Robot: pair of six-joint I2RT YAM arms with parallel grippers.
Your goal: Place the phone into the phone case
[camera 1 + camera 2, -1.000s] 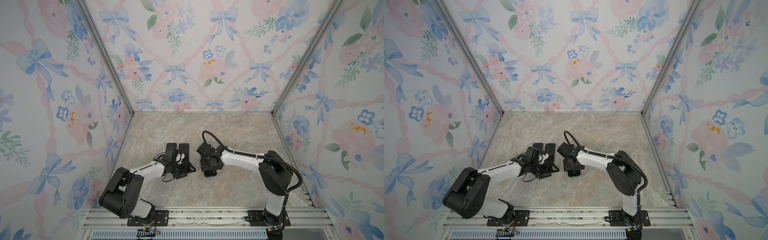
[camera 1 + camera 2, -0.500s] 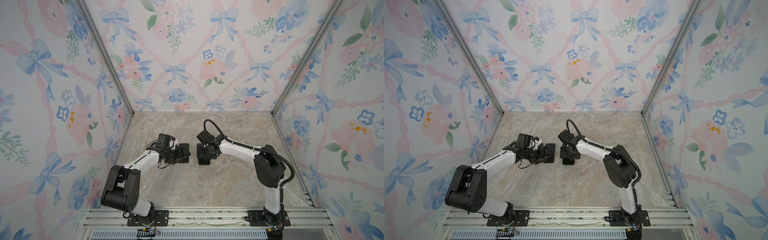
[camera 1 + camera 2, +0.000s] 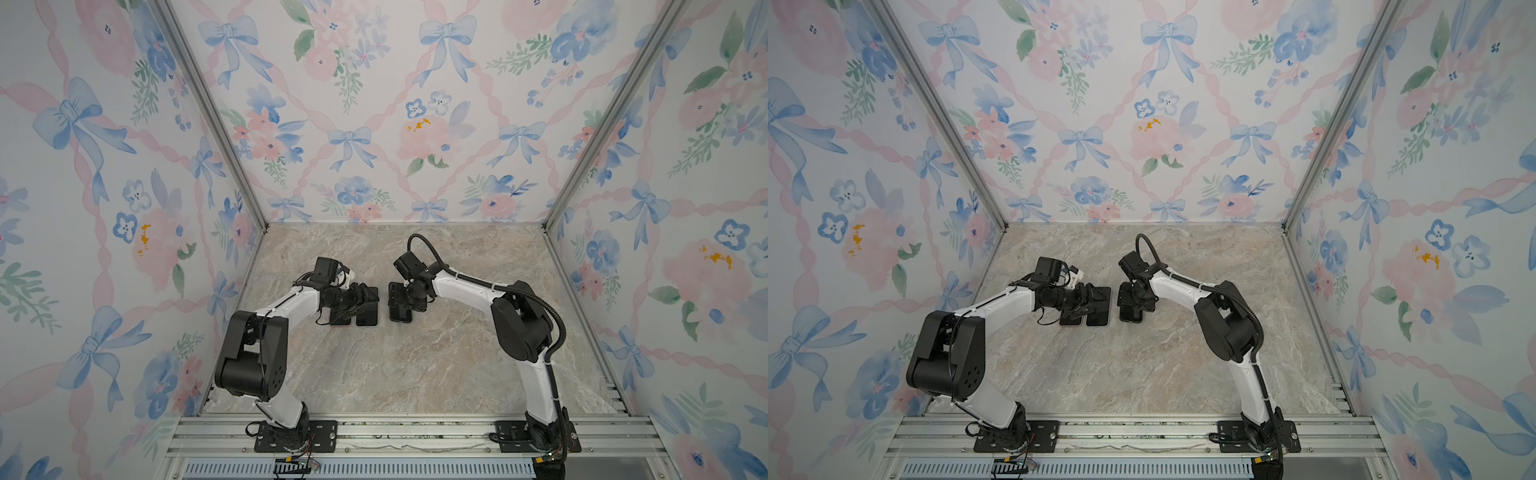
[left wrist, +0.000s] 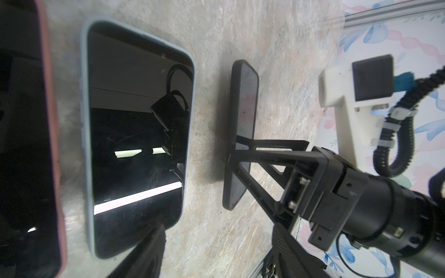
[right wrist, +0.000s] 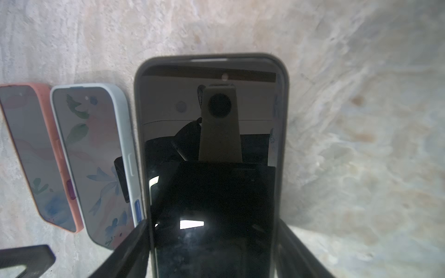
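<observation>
Both top views: right gripper [image 3: 405, 301] holds the phone [image 3: 400, 316], tilted and just off the table [image 3: 415, 374]; left gripper [image 3: 1092, 298] hovers beside, above the blue-cased phone [image 3: 1098, 319] and pink-cased phone [image 3: 1070, 321]. Left wrist: left gripper spread wide, empty, probably just standing by. Right wrist: phone looks already seated in its black case [image 5: 138, 120]; fingers [image 5: 125, 250] flank its long edges, pinching it.

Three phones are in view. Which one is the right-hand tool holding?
The black-cased phone, held just off the table; the right tool straddles its sides. The pink-cased phone and pale blue-cased phone lie side by side, clear of that tool.
</observation>
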